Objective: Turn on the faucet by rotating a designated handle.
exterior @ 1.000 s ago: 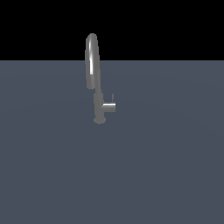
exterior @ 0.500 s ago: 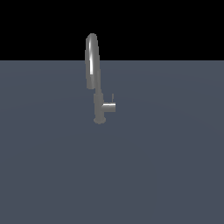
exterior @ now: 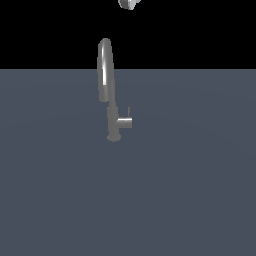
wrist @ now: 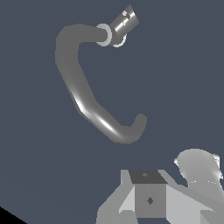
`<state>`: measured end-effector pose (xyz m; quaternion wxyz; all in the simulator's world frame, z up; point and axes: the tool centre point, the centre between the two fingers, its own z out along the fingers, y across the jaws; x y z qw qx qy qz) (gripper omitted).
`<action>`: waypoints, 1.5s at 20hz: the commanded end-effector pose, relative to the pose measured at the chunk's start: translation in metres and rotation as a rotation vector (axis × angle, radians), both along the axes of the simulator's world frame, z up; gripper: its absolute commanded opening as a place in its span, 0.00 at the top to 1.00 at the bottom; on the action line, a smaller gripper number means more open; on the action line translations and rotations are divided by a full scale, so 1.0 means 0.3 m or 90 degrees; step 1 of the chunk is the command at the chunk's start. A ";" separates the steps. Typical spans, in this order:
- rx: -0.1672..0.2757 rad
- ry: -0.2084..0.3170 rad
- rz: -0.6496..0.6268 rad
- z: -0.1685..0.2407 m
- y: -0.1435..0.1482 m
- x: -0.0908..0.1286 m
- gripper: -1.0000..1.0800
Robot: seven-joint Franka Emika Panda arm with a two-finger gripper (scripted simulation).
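Observation:
The faucet [exterior: 106, 75] stands upright on the grey floor, a brushed-metal tap with a tall arched spout and a short side stub [exterior: 125, 122]. The handle [exterior: 129, 112] is a thin rod rising from the stub's tip. In the exterior view only a pale bit of my gripper [exterior: 129, 4] shows at the upper edge, well above the faucet. The wrist view looks down on the arched spout [wrist: 89, 105] and the stub [wrist: 124, 22]; the handle rod cannot be made out there. Grey parts of my gripper [wrist: 170, 183] show beside the spout's end, touching nothing, with the jaws' spacing unclear.
A flat dark-grey surface [exterior: 190, 190] stretches around the faucet on all sides. A black background fills the upper part of the exterior view.
A pale part of my gripper has come into the exterior view's upper edge, above the faucet. The faucet and handle have not moved.

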<state>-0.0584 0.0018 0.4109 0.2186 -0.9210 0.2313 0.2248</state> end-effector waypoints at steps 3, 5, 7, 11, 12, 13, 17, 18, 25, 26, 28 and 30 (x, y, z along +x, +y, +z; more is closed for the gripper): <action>0.042 0.042 -0.039 -0.060 -0.007 0.083 1.00; 0.061 0.061 -0.057 -0.088 -0.011 0.118 1.00; 0.081 0.080 -0.075 -0.118 -0.015 0.153 1.00; 0.120 0.119 -0.112 -0.183 -0.022 0.220 1.00; 0.130 0.129 -0.121 -0.200 -0.024 0.237 1.00; 0.140 0.140 -0.130 -0.218 -0.026 0.253 1.00; 0.182 0.181 -0.169 -0.292 -0.034 0.316 1.00; 0.193 0.191 -0.179 -0.312 -0.036 0.332 1.00; 0.270 0.269 -0.251 -0.464 -0.045 0.433 1.00; 0.282 0.281 -0.262 -0.487 -0.046 0.446 1.00; 0.306 0.304 -0.284 -0.537 -0.047 0.472 1.00; 0.330 0.329 -0.307 -0.588 -0.046 0.497 1.00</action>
